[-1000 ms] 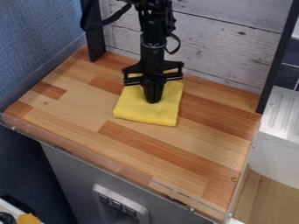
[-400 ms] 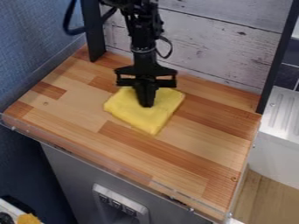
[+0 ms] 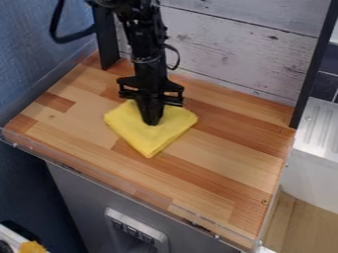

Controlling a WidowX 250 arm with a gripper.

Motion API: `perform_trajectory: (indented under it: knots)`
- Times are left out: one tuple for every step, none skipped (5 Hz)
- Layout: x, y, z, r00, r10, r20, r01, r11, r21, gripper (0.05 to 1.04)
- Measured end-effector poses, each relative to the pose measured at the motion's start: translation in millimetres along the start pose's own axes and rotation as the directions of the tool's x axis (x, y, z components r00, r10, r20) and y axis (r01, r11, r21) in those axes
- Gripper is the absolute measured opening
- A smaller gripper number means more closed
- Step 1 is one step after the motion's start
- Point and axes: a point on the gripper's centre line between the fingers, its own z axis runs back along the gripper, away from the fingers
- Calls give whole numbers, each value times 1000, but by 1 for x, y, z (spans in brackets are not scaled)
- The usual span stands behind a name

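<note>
Landmark for all refs: the plank wall (image 3: 231,49) behind the worktop (image 3: 218,163). I have one arm on the rig, so no L/R arm choice applies. Target obj. is the yellow cloth (image 3: 148,138), lying flat on the wood, in front of the plank wall and apart from it. Claw (image 3: 151,122) hangs down over the cloth's wall-side half, tips at its upper surface. Rel. pos.: cloth lies directly under the claw, w/ the larger part extending from the tips away from the plank wall. Long axis: none distinct; outline is approx. square, set as a diamond, one corner pointing away from the plank wall. Claw state: narrow, tips close together; cannot tell whether a fold is pinched or the tips only press. Edges: the clear front lip (image 3: 125,186) bounds the wood on the side farthest from the plank wall, w/ a wide strip of board between it and the cloth's front corner. Lateral room, facing the plank wall: greater to the right, toward the white ribbed panel (image 3: 316,123); less to the left, toward the blue wall (image 3: 39,49). The black post (image 3: 107,42) stands at the plank wall's left end, near the arm and its looped cable (image 3: 72,37); I rate this the tightest clearance, esp. for cable snag. Min. room is toward the plank wall.
</note>
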Motion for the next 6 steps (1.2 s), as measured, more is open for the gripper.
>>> perform_trajectory:
  knots:
    - [-9, 10, 13, 999, -51, 2, 51, 999, 3, 244]
    - [-5, 15, 30, 995, -99, 0, 99, 995, 6, 494]
    - [7, 20, 50, 991, -131, 8, 131, 991, 15, 782]
    - [21, 22, 73, 989, -144, 24, 143, 989, 27, 985]
    - [32, 24, 96, 986, -162, 42, 161, 986, 39, 996]
    - [44, 30, 113, 985, -162, 54, 160, 986, 47, 996]
